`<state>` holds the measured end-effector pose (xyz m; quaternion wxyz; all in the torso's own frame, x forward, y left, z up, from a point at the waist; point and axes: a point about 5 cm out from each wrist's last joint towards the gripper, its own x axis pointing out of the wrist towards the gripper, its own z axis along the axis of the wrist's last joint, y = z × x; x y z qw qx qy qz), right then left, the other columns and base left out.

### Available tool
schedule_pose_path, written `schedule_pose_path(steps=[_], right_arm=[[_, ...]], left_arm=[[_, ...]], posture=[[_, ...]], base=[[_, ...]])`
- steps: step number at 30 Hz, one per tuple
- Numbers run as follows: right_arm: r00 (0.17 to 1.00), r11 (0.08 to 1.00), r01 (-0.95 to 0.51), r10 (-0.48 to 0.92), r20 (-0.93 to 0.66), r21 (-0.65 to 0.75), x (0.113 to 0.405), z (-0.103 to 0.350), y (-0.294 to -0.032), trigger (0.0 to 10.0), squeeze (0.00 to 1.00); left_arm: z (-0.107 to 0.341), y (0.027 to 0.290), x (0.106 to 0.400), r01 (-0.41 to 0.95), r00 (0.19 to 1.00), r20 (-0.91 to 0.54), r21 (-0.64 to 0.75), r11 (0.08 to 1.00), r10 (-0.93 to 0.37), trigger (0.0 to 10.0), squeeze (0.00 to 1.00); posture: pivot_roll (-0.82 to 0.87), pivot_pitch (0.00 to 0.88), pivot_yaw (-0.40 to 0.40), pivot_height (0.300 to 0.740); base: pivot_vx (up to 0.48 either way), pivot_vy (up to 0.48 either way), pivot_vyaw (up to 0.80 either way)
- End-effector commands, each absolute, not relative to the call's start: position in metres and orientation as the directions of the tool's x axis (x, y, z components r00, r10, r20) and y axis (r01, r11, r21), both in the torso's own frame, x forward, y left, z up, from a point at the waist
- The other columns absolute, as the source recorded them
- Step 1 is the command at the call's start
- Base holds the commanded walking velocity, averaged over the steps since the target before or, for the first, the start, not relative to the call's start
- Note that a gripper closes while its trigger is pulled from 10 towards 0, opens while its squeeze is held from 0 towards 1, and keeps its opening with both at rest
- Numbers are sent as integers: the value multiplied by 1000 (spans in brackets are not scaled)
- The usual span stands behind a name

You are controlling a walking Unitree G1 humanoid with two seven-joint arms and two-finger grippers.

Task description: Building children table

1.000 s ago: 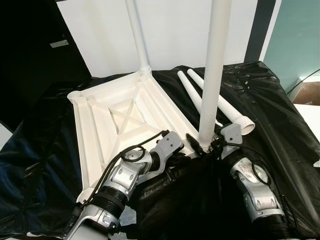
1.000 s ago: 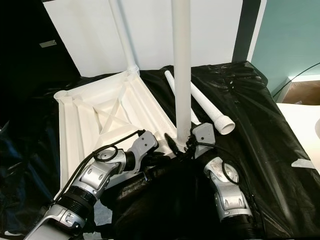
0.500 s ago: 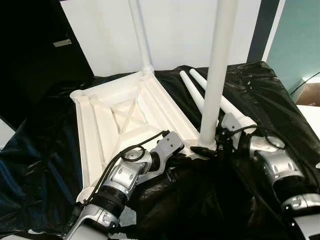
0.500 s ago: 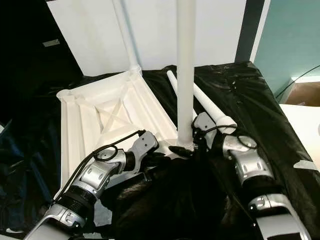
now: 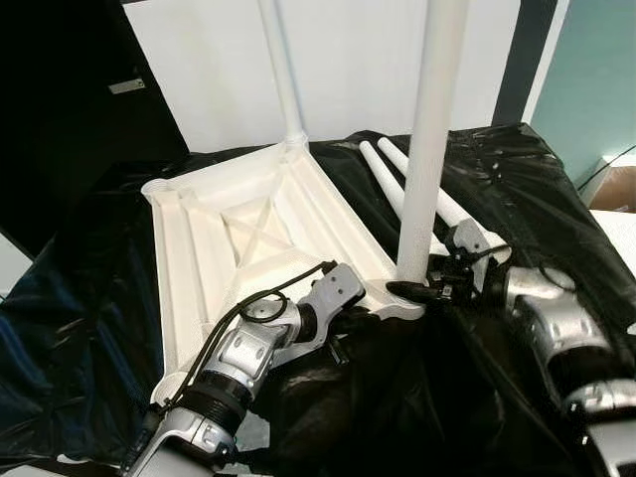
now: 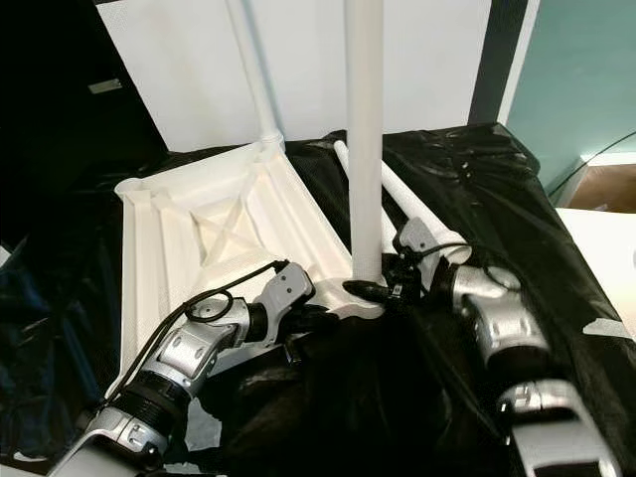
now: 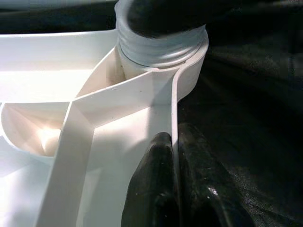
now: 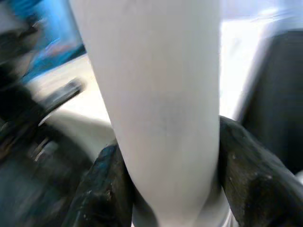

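White table leg was clamped by our right gripper; our left gripper pinched the tabletop rim at four o'clock.

We see the head views bright and sharp, the white table top evenly lit, with glare streaking the glossy black plastic sheet. The dark panel sits in deep shadow. Between our right gripper's fingers, the table leg looks soft and smeared. Beside our left fingers, the rim glows nearly overexposed.
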<state>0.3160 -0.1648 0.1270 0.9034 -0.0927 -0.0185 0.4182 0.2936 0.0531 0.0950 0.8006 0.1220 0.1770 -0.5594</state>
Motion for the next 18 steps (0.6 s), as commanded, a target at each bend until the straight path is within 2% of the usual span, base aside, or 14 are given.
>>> schedule_pose_path(steps=[1, 2, 3, 5, 10, 18], right_arm=[[748, 739, -645, 663, 38, -195, 321, 137, -158, 0, 0], [748, 739, -645, 663, 38, -195, 321, 137, -158, 0, 0], [816, 819, -551, 569, 104, -162, 313, 137, -153, 0, 0], [896, 911, -401, 411, 166, -94, 294, 133, -146, 0, 0], [920, 940, -325, 339, 197, -103, 284, 129, -141, 0, 0], [938, 958, -255, 278, 206, -133, 284, 129, -143, 0, 0]], left_arm=[[57, 61, 276, 912, 273, -508, -134, 388, -817, 10000, 0], [57, 61, 276, 912, 273, -508, -134, 388, -817, 10000, 0], [57, 62, 276, 911, 273, -508, -135, 389, -817, 10000, 0], [55, 62, 275, 912, 269, -512, -137, 387, -816, 10000, 0], [56, 61, 274, 914, 263, -510, -140, 381, -819, 10000, 0], [56, 61, 274, 914, 263, -511, -140, 381, -819, 10000, 0]], posture=[[-4, 0, 77, 740], [-4, 0, 77, 740], [-9, 0, 79, 740], [-12, 0, 79, 740], [-13, 0, 84, 740], [-11, 0, 83, 740]], base=[[0, 0, 0], [0, 0, 0], [0, 0, 0], [0, 0, 0], [0, 0, 0], [0, 0, 0]])
